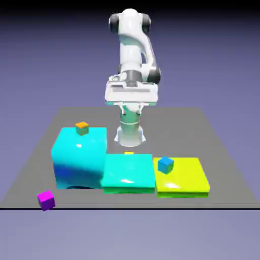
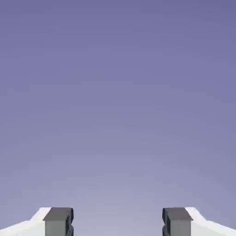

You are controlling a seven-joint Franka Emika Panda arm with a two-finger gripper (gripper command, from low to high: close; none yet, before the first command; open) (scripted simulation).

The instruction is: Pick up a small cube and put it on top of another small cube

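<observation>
Arm: the white arm [image 1: 133,61] rises at the table's far edge, about 12 o'clock from the blocks, folded so that the hand sits well below the elbow.
Gripper: the gripper [image 2: 118,223] shows in the hand view as two grey fingertips [image 2: 58,222] at the bottom edge, standing well apart with nothing between them; only the plain blue-violet backdrop lies ahead of them. In the exterior view the fingers can be made out below the hand.
Small cube: the magenta small cube [image 1: 45,200] rests on the grey table [image 1: 223,152] near its front edge, at roughly 7 o'clock from the tall cyan block and apart from it.
Tall cyan block: the tall cyan block [image 1: 79,157] is the highest of the three large blocks and stands at 9 o'clock in the row.
Small orange cube: the small orange cube [image 1: 82,128] sits on the tall cyan block's top, near its back edge.
Flat teal block: the flat teal block [image 1: 128,171] lies in the middle of the row, touching the tall cyan block's side.
Flat yellow-green block: the flat yellow-green block [image 1: 183,176] lies at 3 o'clock in the row, just beside the flat teal block.
Small blue cube: the small blue cube [image 1: 165,164] rests on the flat yellow-green block, near the corner by the flat teal block.
Yellow sliver: a yellow sliver [image 1: 129,153] shows just behind the flat teal block's back edge; what it belongs to cannot be told.
</observation>
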